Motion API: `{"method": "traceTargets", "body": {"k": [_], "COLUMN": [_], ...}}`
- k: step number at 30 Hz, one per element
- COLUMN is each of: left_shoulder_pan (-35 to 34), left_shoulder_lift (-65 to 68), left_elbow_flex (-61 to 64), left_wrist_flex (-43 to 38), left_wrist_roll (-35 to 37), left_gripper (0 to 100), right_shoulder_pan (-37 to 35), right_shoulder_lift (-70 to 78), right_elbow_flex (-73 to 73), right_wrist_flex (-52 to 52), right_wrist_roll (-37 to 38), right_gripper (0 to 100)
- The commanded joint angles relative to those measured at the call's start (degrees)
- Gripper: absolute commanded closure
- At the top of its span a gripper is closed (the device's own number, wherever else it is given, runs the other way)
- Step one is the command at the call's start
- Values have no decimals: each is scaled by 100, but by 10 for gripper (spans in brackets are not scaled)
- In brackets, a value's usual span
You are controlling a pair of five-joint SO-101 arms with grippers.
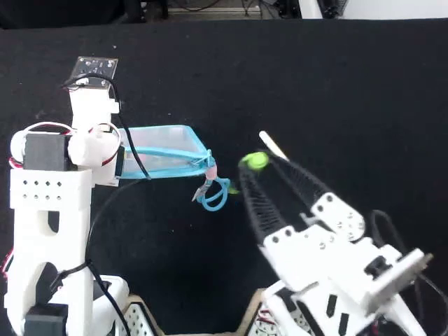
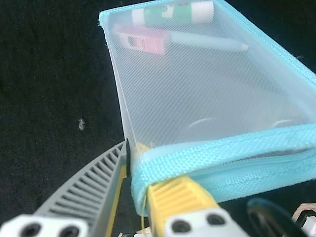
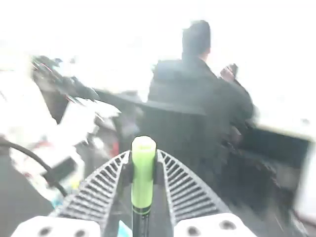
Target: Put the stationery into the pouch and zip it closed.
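Observation:
A turquoise mesh pouch [image 1: 168, 152] is held up over the black table. My left gripper [image 2: 136, 154] is shut on its zipper-side corner, with the grey finger [image 2: 94, 190] outside and the yellow finger [image 2: 177, 197] under the band. Through the mesh I see a green and white glue stick [image 2: 173, 12], a pink eraser [image 2: 143, 39] and a pale blue pen [image 2: 207, 43]. The zipper pull with its blue loop [image 1: 213, 194] hangs at the pouch's right end. Just right of that end, my right gripper [image 1: 260, 162] is lifted and shut on a green-tipped marker [image 3: 143, 170].
The black tabletop [image 1: 336, 91] stretches behind and to the right of the pouch. The left arm's white body [image 1: 52, 210] stands over the pouch's left end, with a black cable [image 1: 133, 150] draped across it.

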Motion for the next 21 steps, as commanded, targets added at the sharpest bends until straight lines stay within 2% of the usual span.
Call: {"method": "traceTargets", "body": {"k": [1,5,13,21], "left_shoulder_pan": [22,22,22,22], "left_shoulder_lift": [-88,-88,-88,-88], "left_elbow_flex": [-13,-13,-13,-22], "left_wrist_flex": [44,44,44,35], "left_wrist_roll": [18,18,18,18], "left_gripper": [970,970,970,970], "right_shoulder_pan": [-686,-1020,-993,-985], "right_shoulder_lift": [-48,-48,-40,-40], "right_elbow_flex": [505,1165,2844,4084], "right_wrist_flex": [-1301,-2532,-4229,-4765], "right_wrist_roll": [-44,-44,-35,-26], "right_gripper": [987,987,988,988]}}
